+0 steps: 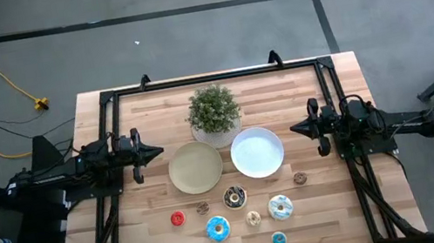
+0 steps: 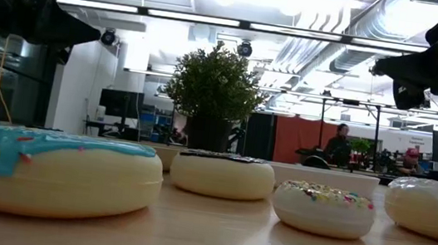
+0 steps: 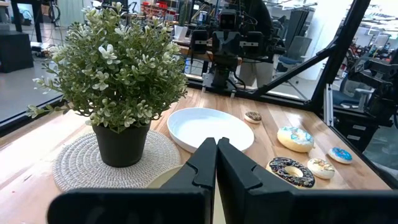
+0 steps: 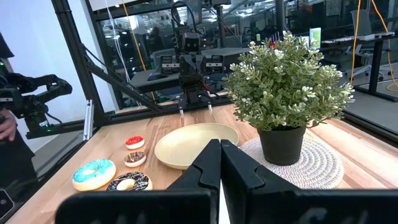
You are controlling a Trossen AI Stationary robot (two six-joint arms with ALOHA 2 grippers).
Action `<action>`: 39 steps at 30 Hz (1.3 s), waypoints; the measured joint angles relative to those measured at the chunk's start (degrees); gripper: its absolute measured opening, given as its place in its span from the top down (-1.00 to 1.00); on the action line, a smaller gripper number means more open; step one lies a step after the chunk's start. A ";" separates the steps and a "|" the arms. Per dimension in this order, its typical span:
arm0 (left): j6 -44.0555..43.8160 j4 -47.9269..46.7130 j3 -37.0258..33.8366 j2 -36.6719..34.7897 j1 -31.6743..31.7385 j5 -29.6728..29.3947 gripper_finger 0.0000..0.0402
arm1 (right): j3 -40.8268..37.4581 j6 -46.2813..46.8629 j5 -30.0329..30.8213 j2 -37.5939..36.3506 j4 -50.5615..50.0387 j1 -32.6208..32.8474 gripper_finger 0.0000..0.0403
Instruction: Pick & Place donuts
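Both tools, left [image 1: 154,152] and right [image 1: 295,129], wait closed and empty; donuts [image 1: 235,197] lie unpicked at six o'clock on the tabletop [image 1: 157,237], plates bare

Left arm over left tabletop edge, level, black two-finger left hand [image 1: 157,152] pointing inward, fingers pressed together, empty. Right arm mirrors at right edge, black two-finger right hand [image 1: 294,130] closed, empty, raised above tabletop.

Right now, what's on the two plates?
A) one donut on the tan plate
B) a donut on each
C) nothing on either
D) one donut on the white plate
C: in the high view the tan plate and the white plate are both bare, and the donuts lie on the table in front of them.
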 joint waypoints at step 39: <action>-1.90 -26.96 29.97 21.76 0.00 -4.08 0.96 | -0.02 -0.01 0.01 -0.01 0.01 0.01 1.00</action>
